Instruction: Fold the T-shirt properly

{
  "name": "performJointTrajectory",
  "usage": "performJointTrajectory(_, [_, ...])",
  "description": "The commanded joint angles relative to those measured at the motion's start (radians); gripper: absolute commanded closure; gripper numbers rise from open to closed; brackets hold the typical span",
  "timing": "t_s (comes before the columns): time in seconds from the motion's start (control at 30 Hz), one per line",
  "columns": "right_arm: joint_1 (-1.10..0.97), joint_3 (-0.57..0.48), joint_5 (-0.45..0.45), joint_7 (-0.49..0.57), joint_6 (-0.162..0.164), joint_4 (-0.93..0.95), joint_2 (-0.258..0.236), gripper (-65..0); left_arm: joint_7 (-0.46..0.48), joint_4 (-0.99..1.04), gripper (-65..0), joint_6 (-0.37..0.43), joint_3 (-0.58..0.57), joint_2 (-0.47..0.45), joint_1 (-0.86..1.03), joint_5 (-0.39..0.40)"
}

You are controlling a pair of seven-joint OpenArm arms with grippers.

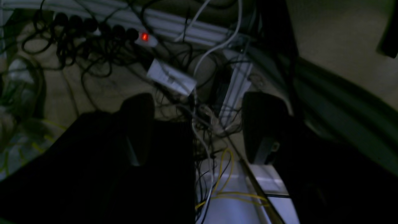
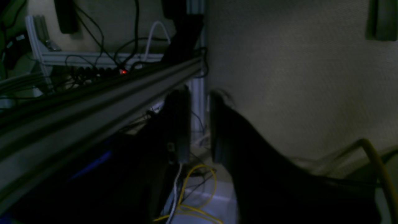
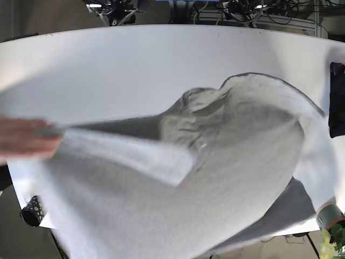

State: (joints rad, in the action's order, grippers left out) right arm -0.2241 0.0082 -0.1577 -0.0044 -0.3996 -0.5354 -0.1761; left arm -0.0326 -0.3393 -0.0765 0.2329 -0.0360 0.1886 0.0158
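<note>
A light grey T-shirt [image 3: 242,162] lies in motion-blurred, billowing folds over the white table [image 3: 135,65], covering its middle, right and near parts. At the left edge a blurred human hand [image 3: 24,137] holds one stretched part of the shirt. Neither gripper shows clearly in the base view. In the left wrist view my left gripper [image 1: 199,124] hangs over a floor of cables, its dark fingers wide apart and holding nothing. In the right wrist view my right gripper [image 2: 197,124] is beside an aluminium rail [image 2: 93,102], fingers a narrow gap apart with nothing between them. No shirt appears in either wrist view.
A power strip with a red light [image 1: 144,37] and tangled cables [image 1: 93,53] lie on the floor. A dark object [image 3: 337,100] sits at the table's right edge. A black dotted roll [image 3: 32,211] is at the near left corner, a grey-orange cylinder [image 3: 330,213] at the near right.
</note>
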Motion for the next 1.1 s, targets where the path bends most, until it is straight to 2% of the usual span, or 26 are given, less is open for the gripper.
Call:
performJointTrajectory(0.0, [-0.010,0.002,-0.001,0.007,-0.006,-0.005,-0.015,-9.5,0.004,-0.004,-40.1,0.010,0.001,-0.003,0.007,0.000])
performJointTrajectory(0.2, [-0.053,0.002,-0.001,0.008,-0.008,-0.030,-0.017,-9.5,0.007,-0.030,-40.1,-0.019,-0.033,-0.003,0.039,0.002])
performJointTrajectory(0.43, [-0.192,0.002,-0.001,0.008,-0.011,-0.197,-0.024,-9.5,0.017,-0.269,-40.1,-0.022,-0.073,0.005,0.183,0.002])
performJointTrajectory(0.67, [-0.298,0.006,-0.003,0.008,-0.012,-0.272,-0.026,-9.5,0.015,-0.416,-40.1,-0.024,-0.074,0.006,0.309,0.003])
performJointTrajectory(1.07, [-0.542,0.009,-0.012,0.008,-0.012,-0.546,-0.075,-9.5,0.013,-0.749,-40.1,-0.026,-0.074,0.006,0.564,0.006])
